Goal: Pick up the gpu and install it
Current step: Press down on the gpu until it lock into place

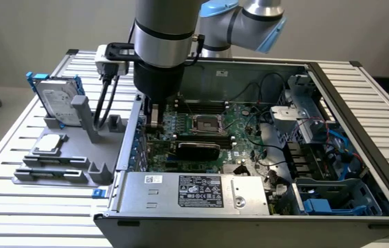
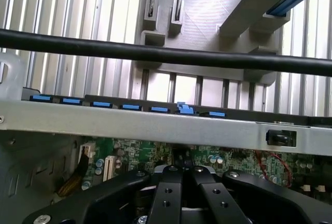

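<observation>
The gpu (image 1: 198, 146) sits low inside the open computer case (image 1: 359, 103), just left of the frame's centre in the exterior view. It stands on edge against the green motherboard (image 1: 239, 121), below the square CPU socket (image 1: 206, 124) and above the silver power supply (image 1: 194, 191). Its black cooler cover faces us, and its long axis runs left to right across the frame. We judge that it lies along a slot, though we cannot see whether it is pressed fully home. The tool (image 1: 154, 123) hangs straight down from the arm at the card's left end, near the case's rear wall. So the card stretches away from the tool towards the exterior view's right, and that offset along the long axis is what any push or grip here depends on. From the wrist view the tool (image 2: 181, 175) is low over the board, with a row of blue tabs (image 2: 129, 107) on the case rail beyond it. It is closed and not gripping the card's edge. Outside the case, at the left of the frame, the table (image 1: 15, 155) carries a grey holder (image 1: 63, 150), where a hard drive (image 1: 60, 103) stands upright.
</observation>
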Controlling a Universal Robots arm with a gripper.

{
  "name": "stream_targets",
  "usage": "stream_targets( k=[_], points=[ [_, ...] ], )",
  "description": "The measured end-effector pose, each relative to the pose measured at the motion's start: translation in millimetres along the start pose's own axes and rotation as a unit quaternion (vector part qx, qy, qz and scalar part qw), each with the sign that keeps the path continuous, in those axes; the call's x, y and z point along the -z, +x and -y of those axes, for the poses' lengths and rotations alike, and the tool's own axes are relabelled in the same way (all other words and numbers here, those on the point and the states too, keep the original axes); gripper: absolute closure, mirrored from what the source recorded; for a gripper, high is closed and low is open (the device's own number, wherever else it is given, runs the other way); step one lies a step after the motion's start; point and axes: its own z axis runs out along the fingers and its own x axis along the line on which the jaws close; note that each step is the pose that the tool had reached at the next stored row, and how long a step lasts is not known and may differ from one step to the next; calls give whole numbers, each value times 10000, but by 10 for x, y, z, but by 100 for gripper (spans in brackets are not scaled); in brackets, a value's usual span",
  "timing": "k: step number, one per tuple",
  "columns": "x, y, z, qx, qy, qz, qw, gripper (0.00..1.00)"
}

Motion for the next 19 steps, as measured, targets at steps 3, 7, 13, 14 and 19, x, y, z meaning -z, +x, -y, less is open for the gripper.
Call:
stream_targets(
  k=[3,7,13,14,19],
  points=[
    [-2,-6,-2,-3,-1,-10,10000,89],
    [-3,-24,-2,-5,-2,-21,10000,89],
    [-6,-44,1,-16,-6,-77,10000,89],
    [-5,-44,1,-18,-8,-90,10000,89],
    [-4,-40,3,-32,-14,-160,9999,89]
  ],
)
